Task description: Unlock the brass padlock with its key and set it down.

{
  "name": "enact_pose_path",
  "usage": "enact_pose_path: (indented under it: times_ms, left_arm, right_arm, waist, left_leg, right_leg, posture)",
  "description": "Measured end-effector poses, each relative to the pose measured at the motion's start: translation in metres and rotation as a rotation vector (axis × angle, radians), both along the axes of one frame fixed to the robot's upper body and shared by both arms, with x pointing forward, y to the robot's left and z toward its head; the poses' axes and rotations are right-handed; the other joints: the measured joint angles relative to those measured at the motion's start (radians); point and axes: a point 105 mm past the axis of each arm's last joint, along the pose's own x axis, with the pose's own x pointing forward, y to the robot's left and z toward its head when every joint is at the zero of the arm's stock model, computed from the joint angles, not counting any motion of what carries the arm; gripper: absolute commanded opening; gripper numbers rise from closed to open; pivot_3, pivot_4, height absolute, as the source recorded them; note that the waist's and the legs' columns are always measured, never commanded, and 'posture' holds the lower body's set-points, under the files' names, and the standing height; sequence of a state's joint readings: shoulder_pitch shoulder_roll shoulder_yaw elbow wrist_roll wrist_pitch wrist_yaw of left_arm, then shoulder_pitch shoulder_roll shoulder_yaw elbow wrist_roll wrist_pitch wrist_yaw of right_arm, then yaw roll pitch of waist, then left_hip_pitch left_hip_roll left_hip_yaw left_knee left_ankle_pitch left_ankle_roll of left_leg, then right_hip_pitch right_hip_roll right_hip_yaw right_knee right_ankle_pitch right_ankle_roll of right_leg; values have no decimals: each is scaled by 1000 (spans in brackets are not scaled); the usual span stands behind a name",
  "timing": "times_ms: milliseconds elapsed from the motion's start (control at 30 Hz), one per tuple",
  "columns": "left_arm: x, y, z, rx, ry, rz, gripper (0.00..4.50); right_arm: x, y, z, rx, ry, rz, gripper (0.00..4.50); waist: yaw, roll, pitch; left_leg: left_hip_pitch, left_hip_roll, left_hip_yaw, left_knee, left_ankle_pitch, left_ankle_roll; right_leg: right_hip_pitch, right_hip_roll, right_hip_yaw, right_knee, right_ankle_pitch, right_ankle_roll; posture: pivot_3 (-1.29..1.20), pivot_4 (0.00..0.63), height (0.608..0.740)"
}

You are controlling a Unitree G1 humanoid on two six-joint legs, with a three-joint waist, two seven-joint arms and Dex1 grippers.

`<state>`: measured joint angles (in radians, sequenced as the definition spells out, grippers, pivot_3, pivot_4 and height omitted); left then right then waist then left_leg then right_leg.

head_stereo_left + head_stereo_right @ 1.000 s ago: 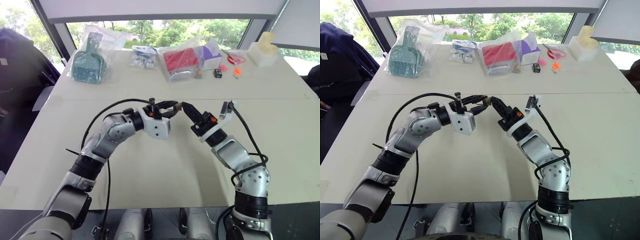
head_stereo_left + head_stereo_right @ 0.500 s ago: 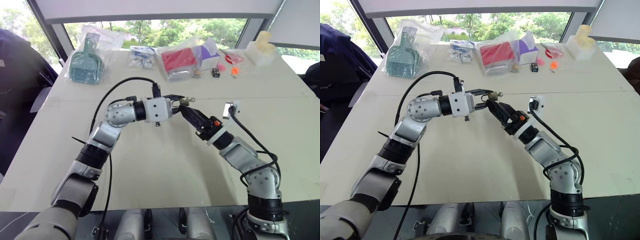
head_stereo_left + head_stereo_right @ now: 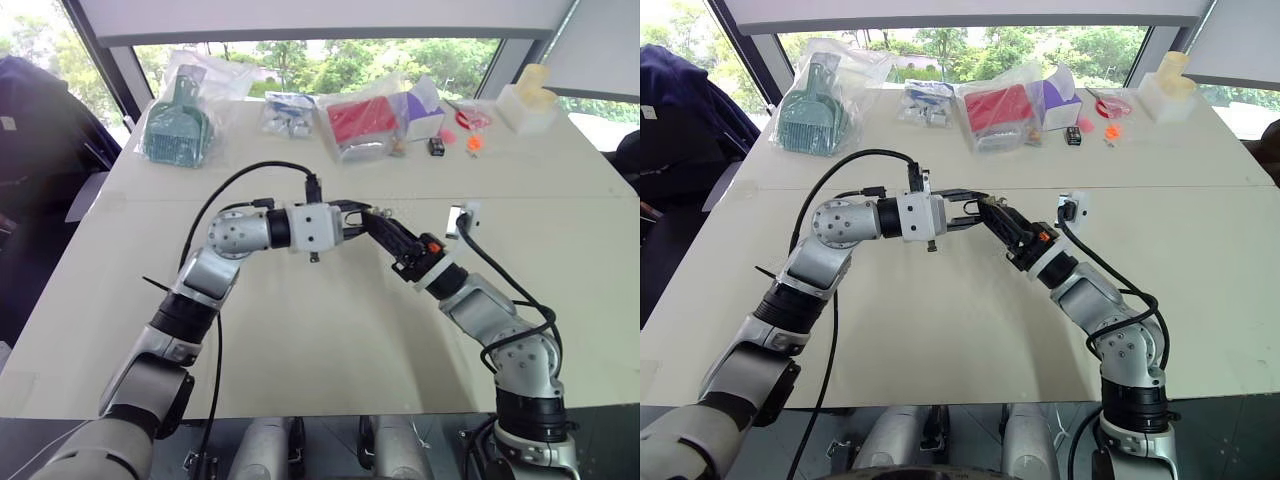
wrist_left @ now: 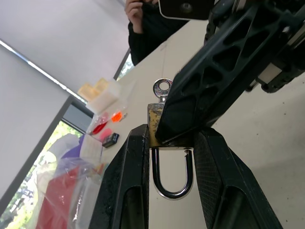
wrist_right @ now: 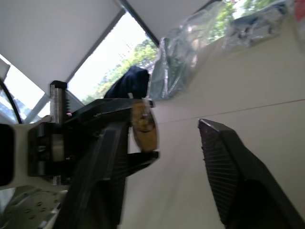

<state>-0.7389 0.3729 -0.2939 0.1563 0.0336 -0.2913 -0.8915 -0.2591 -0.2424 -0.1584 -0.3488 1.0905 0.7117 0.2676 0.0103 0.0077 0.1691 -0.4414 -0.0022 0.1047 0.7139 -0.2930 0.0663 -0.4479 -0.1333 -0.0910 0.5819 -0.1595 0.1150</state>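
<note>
Brass padlock (image 4: 153, 125): clamped by its body in the left gripper (image 3: 975, 196), held up off the table (image 3: 300, 340), shackle (image 4: 171, 177) pointing back along the fingers.
Key (image 4: 163, 88): seated in the lock's far end, round head sticking out.
Left wrist: rolled over since 1 second ago, grip as tight as before.
Right gripper (image 3: 992, 212): jaws parted and clasping nothing, looser than 1 second ago; 1 finger laid against the lock body, just beside the key.
Meaning: probably a hand-over of the lock body to the right gripper, the turn done.
Shackle state: sprung.
Left to do: set down.
</note>
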Motion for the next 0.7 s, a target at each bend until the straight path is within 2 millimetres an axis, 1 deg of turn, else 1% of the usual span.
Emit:
enact_pose_path:
  times_ms: [33,67,233,267,333,367,433,500,600,700]
  left_arm:
    - [0,0,0,3,1,2,738]
    - [0,1,0,0,6,-1,738]
    - [0,0,0,-6,11,-4,738]
    - [0,1,0,-7,18,-3,1789]
    - [0,1,-1,6,19,-2,2467]
    - [0,1,-3,18,23,-4,2903]
    - [2,2,-5,24,52,7,3620]
    - [5,5,-9,23,134,21,3620]
    - [12,13,-15,-7,326,49,3620]
    - [17,24,-14,-84,490,75,3620]
  right_arm:
    - [-1,2,1,7,-4,12,382]
    - [-2,1,2,12,-10,17,11]
    - [-2,1,3,15,-13,23,2]
    - [-2,1,3,15,-12,23,2]
    - [-1,2,0,12,2,22,2]
    - [-1,2,-1,11,9,23,2]
    - [-1,4,-2,8,15,26,2]
    - [-1,4,-3,6,18,26,2]
    - [1,3,-5,-8,21,12,2]
    - [3,2,-8,-12,33,-5,2]
  waist:
    - [0,0,0]
    - [0,0,0]
    - [1,0,0]
    - [0,0,0]
    - [0,0,0]
    - [0,0,0]
    - [0,0,0]
    - [0,0,0]
    - [-1,0,0]
    - [-2,0,0]
  left_leg:
    - [0,0,0,0,0,0]
    - [0,0,0,0,0,0]
    - [0,0,0,0,0,0]
    - [0,0,0,0,0,0]
    - [0,0,0,0,0,-1]
    - [0,0,0,0,0,-1]
    - [0,0,0,0,1,-1]
    - [0,0,0,0,1,-1]
    - [0,0,0,0,1,-2]
    - [0,0,0,0,1,-2]
  right_leg:
    - [0,0,0,0,0,0]
    - [0,0,0,0,0,0]
    - [0,0,0,0,0,0]
    - [0,0,0,0,0,0]
    - [0,0,0,0,0,0]
    - [0,0,0,0,0,0]
    - [0,0,0,0,0,0]
    - [0,0,0,0,0,0]
    - [0,0,0,0,0,0]
    - [0,0,0,0,0,0]
  posture:
    - [0,150,735]
    - [0,150,735]
    - [0,150,735]
    - [0,150,735]
    - [0,150,735]
    - [0,150,735]
    - [0,150,735]
    - [0,150,735]
    - [0,150,735]
    - [0,150,735]
